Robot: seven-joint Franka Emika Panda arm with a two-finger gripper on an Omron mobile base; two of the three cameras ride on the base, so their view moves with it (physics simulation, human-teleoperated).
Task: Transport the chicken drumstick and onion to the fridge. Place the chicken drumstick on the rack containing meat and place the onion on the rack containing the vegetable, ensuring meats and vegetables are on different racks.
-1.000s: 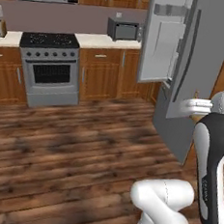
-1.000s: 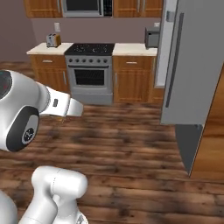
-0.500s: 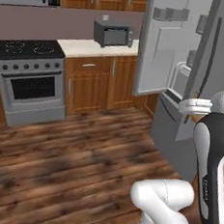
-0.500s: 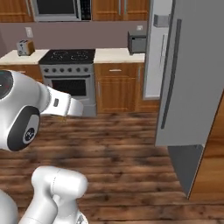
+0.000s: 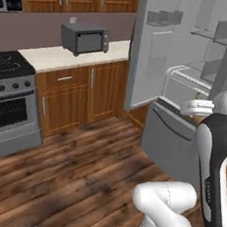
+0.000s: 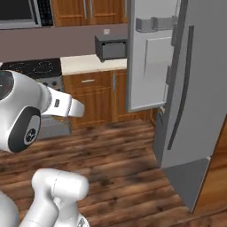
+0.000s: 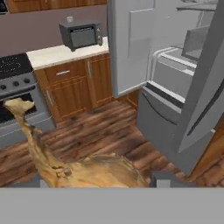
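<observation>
The golden-brown, knobbly chicken drumstick (image 7: 74, 162) sits gripped in the pincer (image 7: 100, 183), its thin bone end rising away. Ahead of the pincer stands the tall grey metallic fridge (image 7: 175, 83), doors open; the hand view shows its pale shelves, the right base view mainly door outsides. Beyond lie dark wood floor (image 5: 69, 180), cream worktop (image 5: 67, 57) and small grey microwave (image 5: 85, 39).

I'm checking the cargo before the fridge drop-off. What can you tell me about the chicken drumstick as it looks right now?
The chicken drumstick shows in the hand view, close to the camera at the bottom. It is golden tan with a mottled, roasted-looking skin. Its thick meaty end lies low and wide, and a thin bony neck rises up to a knobbed tip in front of the stove. It sits at the end effector, whose tips show on either side of it.
</observation>
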